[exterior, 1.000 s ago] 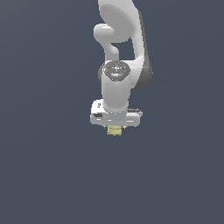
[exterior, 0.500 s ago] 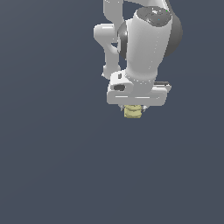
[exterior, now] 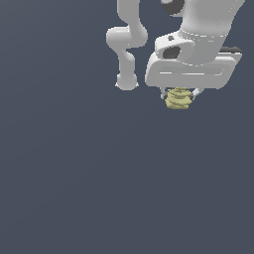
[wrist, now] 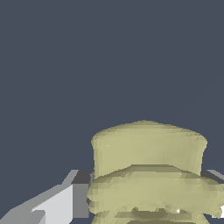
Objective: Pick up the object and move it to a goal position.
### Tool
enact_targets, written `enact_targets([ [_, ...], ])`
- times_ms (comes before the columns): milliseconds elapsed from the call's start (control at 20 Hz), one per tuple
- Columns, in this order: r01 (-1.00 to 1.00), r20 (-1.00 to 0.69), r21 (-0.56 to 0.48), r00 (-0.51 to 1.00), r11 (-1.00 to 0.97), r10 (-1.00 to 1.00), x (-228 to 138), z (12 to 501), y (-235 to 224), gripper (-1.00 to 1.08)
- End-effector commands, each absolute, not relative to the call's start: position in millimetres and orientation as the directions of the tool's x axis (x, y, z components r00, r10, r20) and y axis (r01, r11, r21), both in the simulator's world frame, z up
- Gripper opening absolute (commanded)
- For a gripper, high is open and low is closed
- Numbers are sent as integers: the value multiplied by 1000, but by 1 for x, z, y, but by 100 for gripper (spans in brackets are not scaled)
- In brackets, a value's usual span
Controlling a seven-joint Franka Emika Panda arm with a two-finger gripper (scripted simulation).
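The object (exterior: 178,98), a small pale yellow-olive lump with layered lobes, hangs just under the white gripper (exterior: 179,94) near the top of the exterior view's right half. The gripper is shut on it, with short fingers touching both of its sides. In the wrist view the object (wrist: 148,173) fills the lower middle, its stacked lobes facing the camera, and a grey-white finger (wrist: 65,203) presses against one side. The other finger is mostly hidden behind the object. The white arm (exterior: 128,44) rises behind the hand and leaves the frame.
A flat dark grey-blue surface (exterior: 99,188) fills the exterior view beneath the held object. Nothing else shows on it.
The gripper with the object in it has moved toward the exterior view's right and up, and now looms larger. The grip on the object has stayed shut.
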State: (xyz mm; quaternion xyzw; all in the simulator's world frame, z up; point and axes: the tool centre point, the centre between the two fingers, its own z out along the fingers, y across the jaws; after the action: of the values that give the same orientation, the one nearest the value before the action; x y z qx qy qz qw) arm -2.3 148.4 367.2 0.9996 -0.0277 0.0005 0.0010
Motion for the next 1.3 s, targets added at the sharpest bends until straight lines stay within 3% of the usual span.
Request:
enact_targets([
  [0,-56,0,2,998,-998,-56,-7,392,165,-100],
  [550,-56,0,0,998,-998,-56,-17,473,218,-100],
  [1250,-56,0,0,998,-998,-56,-19,502,238,-100],
])
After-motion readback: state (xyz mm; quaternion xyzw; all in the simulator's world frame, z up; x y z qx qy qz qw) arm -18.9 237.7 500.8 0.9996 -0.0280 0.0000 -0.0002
